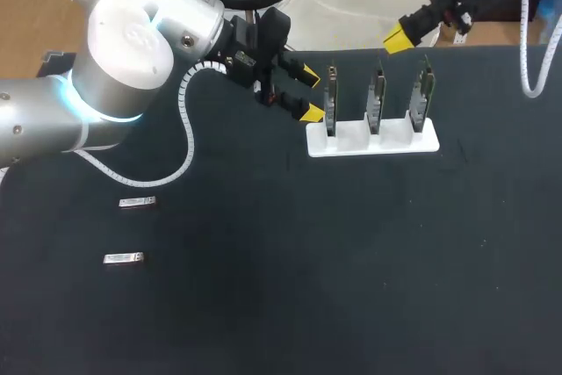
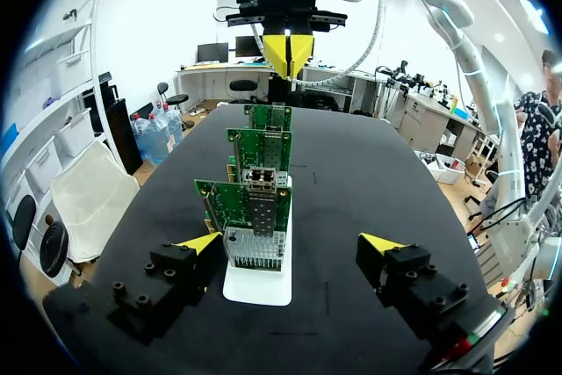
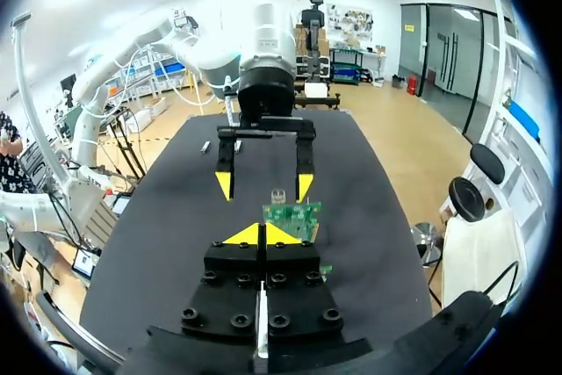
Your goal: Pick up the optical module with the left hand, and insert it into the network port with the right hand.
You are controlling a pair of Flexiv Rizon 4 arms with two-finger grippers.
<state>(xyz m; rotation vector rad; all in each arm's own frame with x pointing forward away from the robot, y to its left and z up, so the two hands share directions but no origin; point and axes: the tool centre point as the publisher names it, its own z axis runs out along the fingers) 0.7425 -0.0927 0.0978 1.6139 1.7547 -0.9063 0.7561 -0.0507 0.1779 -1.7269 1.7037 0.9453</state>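
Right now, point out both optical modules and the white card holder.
Far optical module (image 1: 138, 203): head view, middle of its metal body.
Near optical module (image 1: 122, 258): head view, middle of its metal body.
White card holder (image 1: 351, 140): head view, bare front of its base.
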